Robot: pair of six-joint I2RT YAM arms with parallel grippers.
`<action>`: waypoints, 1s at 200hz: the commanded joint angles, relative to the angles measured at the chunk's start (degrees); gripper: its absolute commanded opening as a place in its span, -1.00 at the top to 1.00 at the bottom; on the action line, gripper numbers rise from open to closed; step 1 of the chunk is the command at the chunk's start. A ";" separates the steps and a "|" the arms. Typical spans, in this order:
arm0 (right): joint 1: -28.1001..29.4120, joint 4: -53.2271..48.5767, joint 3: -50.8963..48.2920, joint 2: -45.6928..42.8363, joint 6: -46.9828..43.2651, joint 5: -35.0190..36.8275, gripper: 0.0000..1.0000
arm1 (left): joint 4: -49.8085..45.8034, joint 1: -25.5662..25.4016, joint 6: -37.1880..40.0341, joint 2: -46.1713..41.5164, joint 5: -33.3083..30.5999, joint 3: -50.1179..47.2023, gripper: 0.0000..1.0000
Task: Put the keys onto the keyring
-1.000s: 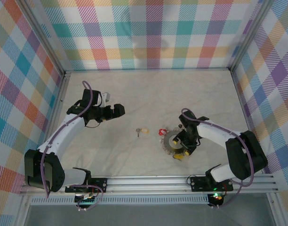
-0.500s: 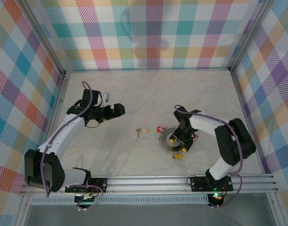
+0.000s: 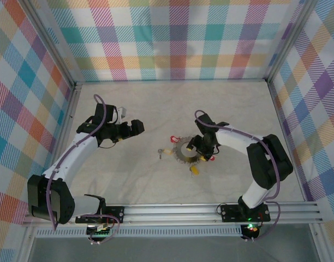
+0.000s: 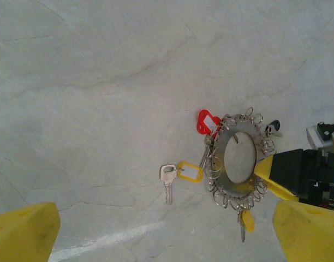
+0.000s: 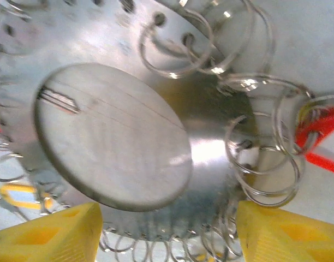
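Lying on the table (image 3: 238, 103), the keyring (image 3: 180, 156) (image 4: 232, 189) has its rim between the wide-spread fingers of the right gripper (image 5: 170, 232) (image 3: 195, 154). A loose key (image 4: 167, 177) sits just beside it. The left gripper (image 3: 137, 127) hovers well apart, wide and empty.

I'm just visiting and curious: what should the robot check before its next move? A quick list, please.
1. Loose key lies on the table, apart from the keyring: ok.
2. Left claw open and holding nothing: ok.
3. Right claw at the keyring: ok.
4. Right claw has a firm hold on the keyring: not ok.
5. Loose key threaded on the keyring: not ok, not yet done.
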 commanded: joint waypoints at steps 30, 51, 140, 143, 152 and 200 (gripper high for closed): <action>0.34 6.13 1.50 3.63 -1.76 1.16 -0.34 | -2.21 -0.36 1.11 -2.09 -1.91 -0.40 -1.00; 0.33 5.37 2.42 2.88 -4.56 2.73 -0.35 | -2.43 -0.36 1.80 -2.43 -2.14 -0.17 -1.00; 0.35 20.07 3.01 6.39 -13.54 -2.78 -0.38 | -0.75 -0.36 0.03 -0.95 0.76 -0.10 -1.00; 0.33 19.79 3.25 6.39 -14.07 -2.38 -0.38 | -0.73 -0.36 0.04 -1.04 0.78 -0.14 -1.00; 0.33 18.49 4.07 6.19 -15.58 -0.71 -0.39 | -1.17 -0.36 0.41 -1.37 0.15 0.09 -1.00; 0.53 5.01 6.31 -0.67 -25.65 14.27 -0.44 | -2.98 -0.36 2.86 -2.08 -1.96 0.52 -1.00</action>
